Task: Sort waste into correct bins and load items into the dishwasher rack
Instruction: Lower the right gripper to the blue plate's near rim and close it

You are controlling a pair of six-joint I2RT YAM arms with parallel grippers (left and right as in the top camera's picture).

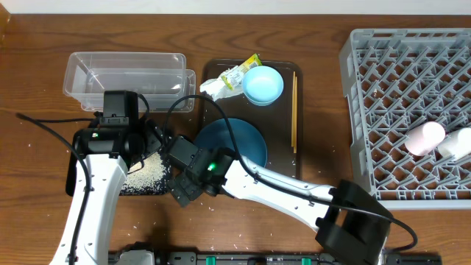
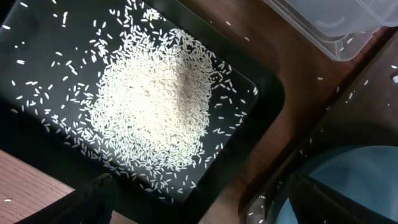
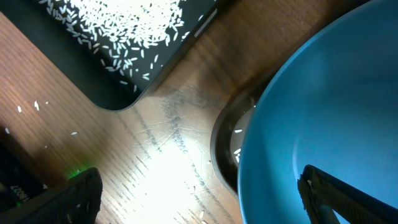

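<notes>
Hovering just above the black tray [image 2: 37,43], the left gripper [image 2: 200,186] has its jaws spread wide with nothing between them. The rice [image 2: 152,106] lies heaped in that tray directly below and ahead of it, with stray grains all around. Past the heap a corner of the tub [image 2: 336,28] sits on the table [image 3: 155,143]; by one finger the dish [image 2: 357,180] edges in. The right gripper [image 3: 200,176] is likewise wide apart and empty, low over bare wood, with the black tray's corner ahead of one finger and the dish under the other. The dish rests in the brown tray [image 3: 219,146], its rim just beside that finger. The two wrists crowd close together. Farther beyond the dish are the bowl [image 1: 263,85], tissue [image 1: 215,88] and wrapper [image 1: 243,72], chopsticks [image 1: 294,110] alongside. Well off to the side stands the rack [image 1: 397,66], holding the pink cup [image 1: 425,138] and white cup [image 1: 456,143]
</notes>
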